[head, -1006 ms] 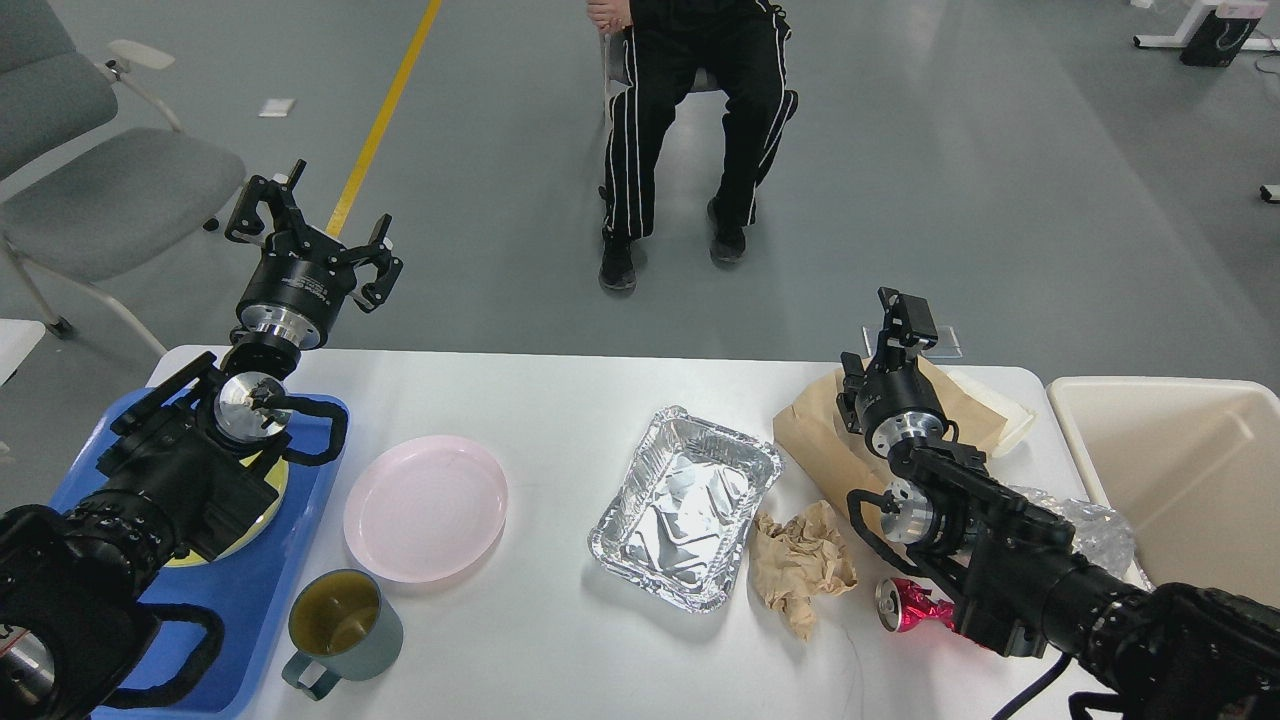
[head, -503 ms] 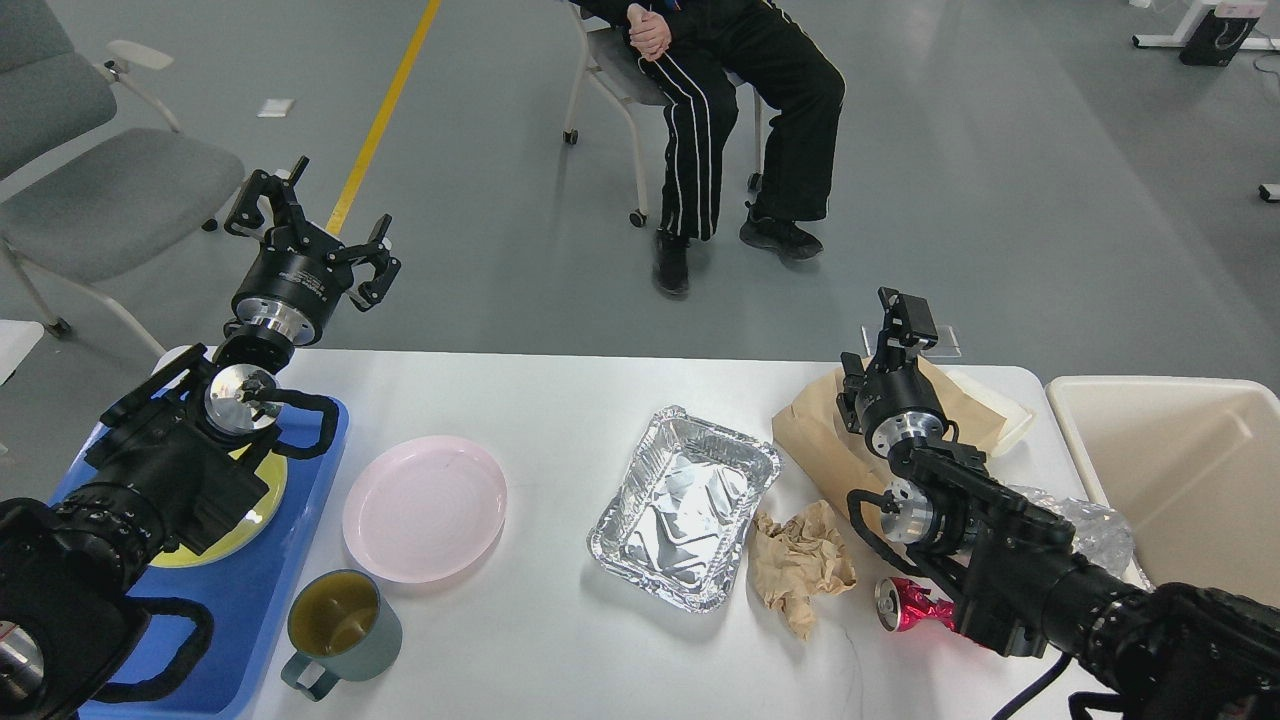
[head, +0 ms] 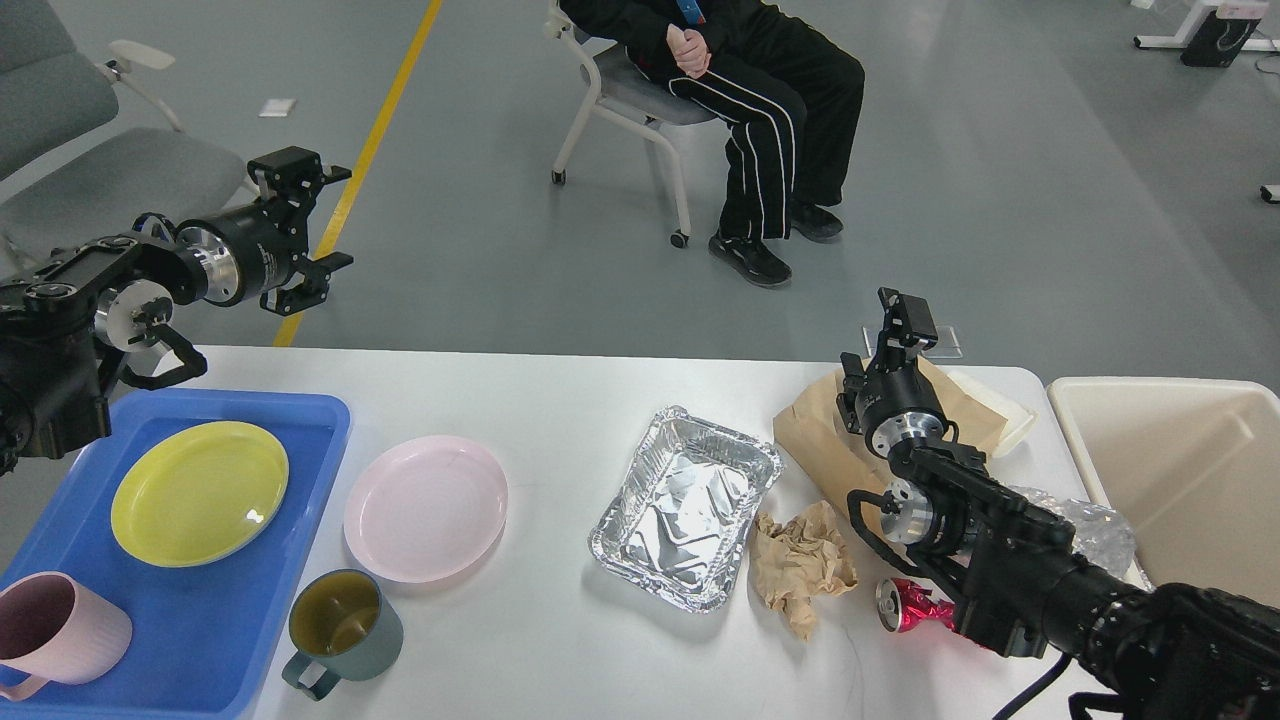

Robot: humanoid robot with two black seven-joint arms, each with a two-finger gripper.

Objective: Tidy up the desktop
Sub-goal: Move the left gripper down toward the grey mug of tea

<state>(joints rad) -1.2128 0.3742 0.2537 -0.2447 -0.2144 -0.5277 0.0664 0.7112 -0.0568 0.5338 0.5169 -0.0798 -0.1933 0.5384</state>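
The white desktop [head: 560, 620] holds a pink plate [head: 426, 508], a teal mug [head: 340, 625], a foil tray [head: 688, 505], crumpled brown paper [head: 802, 560], a crushed red can [head: 905, 605] and a brown paper bag [head: 815, 440]. My left gripper [head: 318, 222] is open and empty, held high past the table's far left edge and pointing right. My right gripper [head: 905, 318] hovers over the paper bag; it is open, its fingers spread apart.
A blue tray [head: 215, 620] at the left holds a yellow plate [head: 199, 492] and a pink mug [head: 55, 630]. A cream bin [head: 1180, 480] stands at the right edge. Clear plastic wrap [head: 1095, 535] lies near it. A seated person [head: 745, 100] is beyond the table.
My left arm has swung up and back to the left off the blue tray, uncovering the yellow plate and pink mug. The right arm has not moved. The person has shifted on the chair.
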